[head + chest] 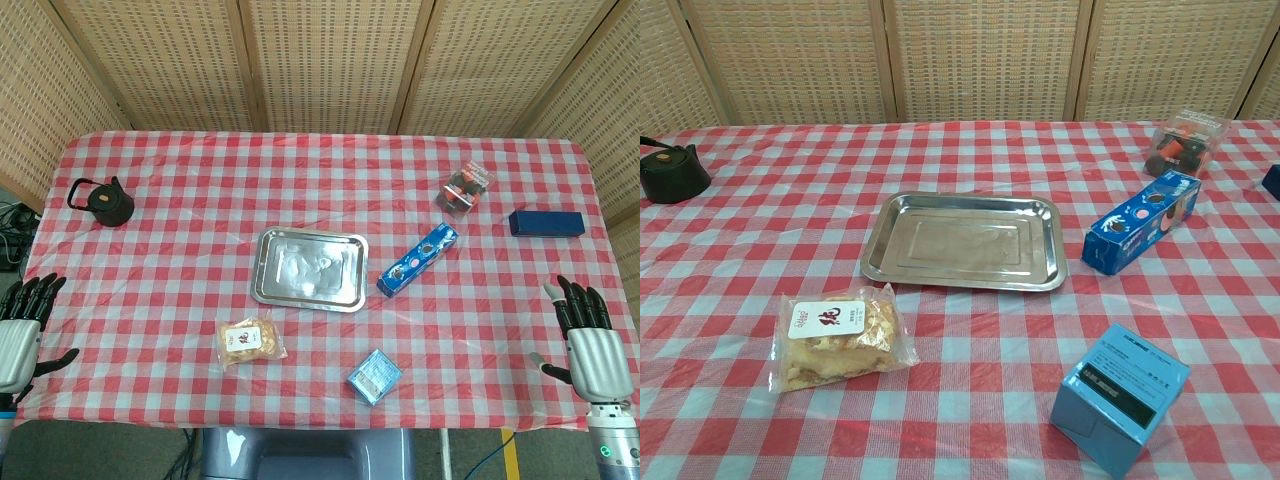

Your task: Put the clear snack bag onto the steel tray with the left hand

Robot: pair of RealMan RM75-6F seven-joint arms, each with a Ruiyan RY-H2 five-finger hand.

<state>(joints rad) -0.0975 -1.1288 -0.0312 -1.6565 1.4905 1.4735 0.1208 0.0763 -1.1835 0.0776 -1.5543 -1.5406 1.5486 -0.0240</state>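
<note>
The clear snack bag [249,340] [840,336] lies flat on the checked cloth, white label up, pale biscuits inside. It sits just in front of the steel tray's left corner. The steel tray [310,268] [961,240] is bare and lies at the table's middle. My left hand [20,332] hovers at the table's near left edge, fingers apart and holding nothing, far left of the bag. My right hand [590,340] is at the near right edge, fingers spread and holding nothing. Neither hand shows in the chest view.
A black teapot [102,201] stands at the far left. A blue tube box [417,260] lies right of the tray. A light blue box [375,376] sits near the front edge. A clear pack of dark items [466,188] and a navy box [545,223] lie far right.
</note>
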